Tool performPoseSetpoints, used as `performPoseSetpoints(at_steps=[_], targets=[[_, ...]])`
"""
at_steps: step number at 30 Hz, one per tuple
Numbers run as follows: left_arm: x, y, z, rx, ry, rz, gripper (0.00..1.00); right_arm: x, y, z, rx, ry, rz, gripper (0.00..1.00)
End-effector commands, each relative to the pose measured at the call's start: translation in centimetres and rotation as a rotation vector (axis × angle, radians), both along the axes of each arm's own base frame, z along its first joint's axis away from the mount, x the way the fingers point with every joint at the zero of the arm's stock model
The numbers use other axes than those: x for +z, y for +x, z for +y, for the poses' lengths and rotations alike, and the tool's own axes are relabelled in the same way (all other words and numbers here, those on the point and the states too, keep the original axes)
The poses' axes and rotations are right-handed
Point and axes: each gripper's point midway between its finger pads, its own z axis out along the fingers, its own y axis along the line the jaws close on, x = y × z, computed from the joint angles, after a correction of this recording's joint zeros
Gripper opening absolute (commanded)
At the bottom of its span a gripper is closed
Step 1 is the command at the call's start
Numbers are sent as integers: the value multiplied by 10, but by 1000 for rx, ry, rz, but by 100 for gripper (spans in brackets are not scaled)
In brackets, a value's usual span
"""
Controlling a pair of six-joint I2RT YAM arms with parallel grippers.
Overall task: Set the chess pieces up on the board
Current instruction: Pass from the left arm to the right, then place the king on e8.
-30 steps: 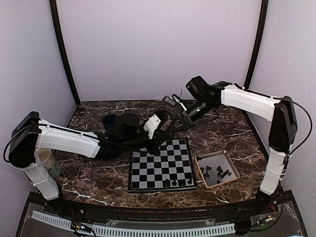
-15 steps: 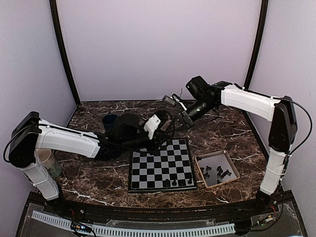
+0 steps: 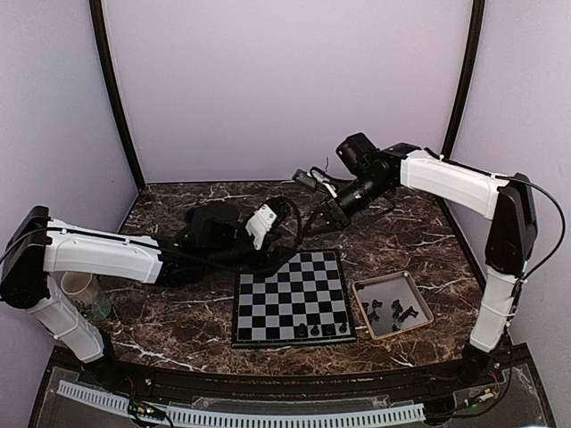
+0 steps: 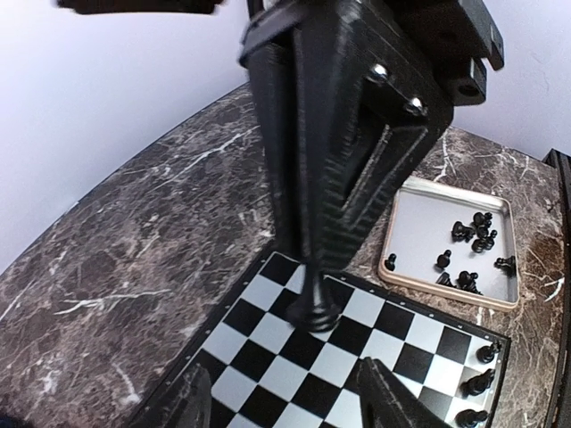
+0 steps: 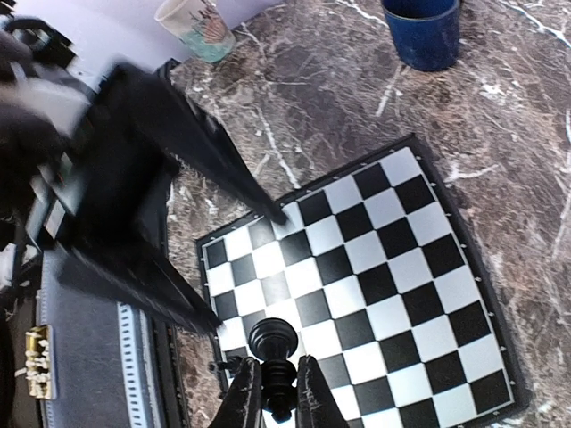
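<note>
My right gripper (image 5: 275, 399) is shut on a black chess piece (image 5: 272, 343) with a round head, held in the air over the far right part of the board (image 3: 290, 299). In the left wrist view that piece (image 4: 312, 303) hangs from the right gripper's fingers (image 4: 343, 152). My left gripper (image 4: 290, 406) stands open just beside it, with nothing between its fingers. From above, the left gripper (image 3: 287, 234) sits left of the right gripper (image 3: 310, 225). Four pieces (image 3: 326, 329) stand on the board's near row.
A tan-rimmed tray (image 3: 419, 299) with several dark pieces (image 4: 473, 234) lies right of the board. A blue cup (image 5: 426, 31) stands beyond the board's far left. A paper cup (image 3: 80, 287) stands by the left arm's base.
The left arm has drawn back to the left, away from the right gripper. The right gripper has stayed over the board's far right part with the piece.
</note>
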Motion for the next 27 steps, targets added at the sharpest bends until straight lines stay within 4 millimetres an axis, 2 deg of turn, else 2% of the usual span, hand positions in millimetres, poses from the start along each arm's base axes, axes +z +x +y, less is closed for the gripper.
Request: performPoseSetpoints(at_steps=[1, 4, 8, 12, 15, 17, 21, 27], targets=[[20, 12, 48, 116, 54, -22, 60, 12, 10, -7, -13, -48, -154, 9], [29, 29, 81, 215, 63, -17, 64, 8, 13, -10, -9, -84, -206, 9], [34, 62, 120, 349, 44, 23, 67, -2, 1, -5, 47, -144, -301, 9], [28, 101, 162, 479, 46, 67, 67, -17, -26, 9, 145, -225, -420, 9], [19, 118, 188, 538, 26, 101, 67, -31, -48, 19, 216, -261, -454, 9], [17, 121, 193, 529, 7, 118, 66, -41, -64, 25, 267, -281, -459, 9], [21, 121, 190, 486, -10, 116, 66, -66, -89, 36, 357, -330, -461, 9], [22, 117, 184, 442, -19, 124, 66, -100, -113, 47, 467, -413, -470, 9]])
